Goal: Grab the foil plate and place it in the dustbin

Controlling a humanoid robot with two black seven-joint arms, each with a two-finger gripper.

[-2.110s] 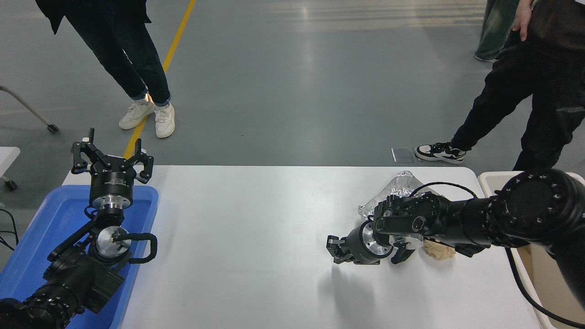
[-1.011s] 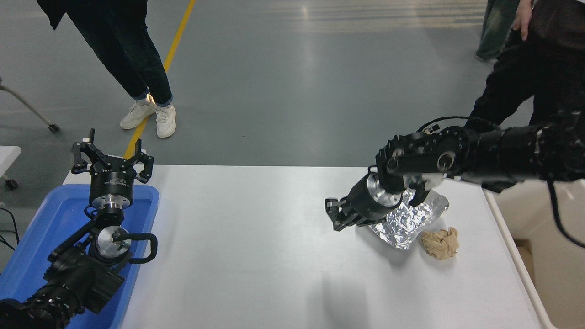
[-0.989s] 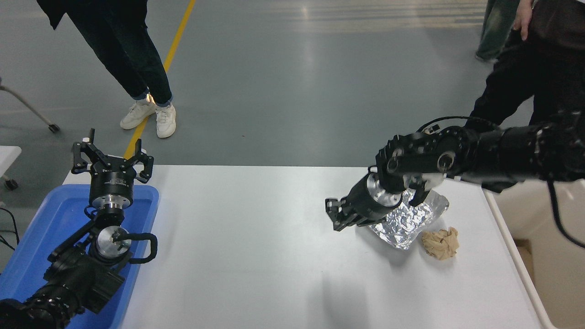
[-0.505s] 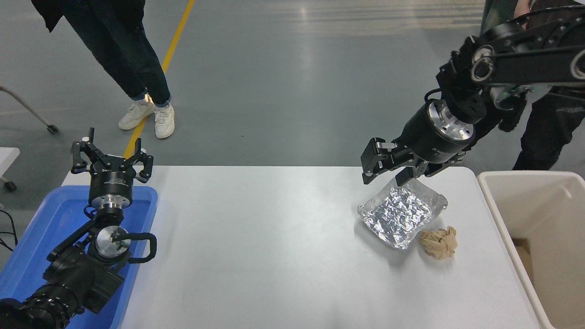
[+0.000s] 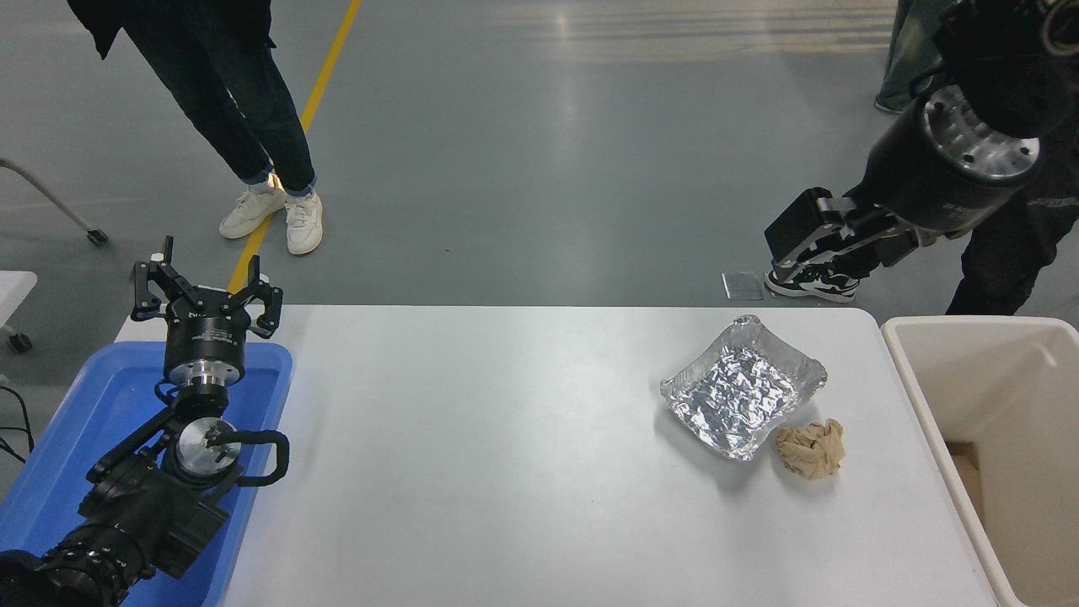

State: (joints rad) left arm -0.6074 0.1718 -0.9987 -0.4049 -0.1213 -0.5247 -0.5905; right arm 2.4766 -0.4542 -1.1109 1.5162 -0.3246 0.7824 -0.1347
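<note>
The foil plate point(image 5: 742, 396) lies flat on the white table point(image 5: 472, 455) at its right side, shiny and crinkled, with nothing touching it. The cream dustbin point(image 5: 969, 324) stands just off the table's right edge. My right gripper point(image 5: 822, 253) hangs high above the table's far right corner, up and to the right of the plate. It is open and holds nothing. My left gripper point(image 5: 206, 291) is open and parked at the lower left over the blue tray.
A crumpled tan paper ball point(image 5: 811, 448) lies right beside the plate's near right corner. The blue tray point(image 5: 76, 438) sits at the table's left end. One person's legs point(image 5: 253, 126) stand at the far left. Another person point(image 5: 1011, 244) stands behind my right arm.
My right arm has swung up and to the right, from low over the plate to high above the table's far right corner. The plate and the paper ball now show fully.
</note>
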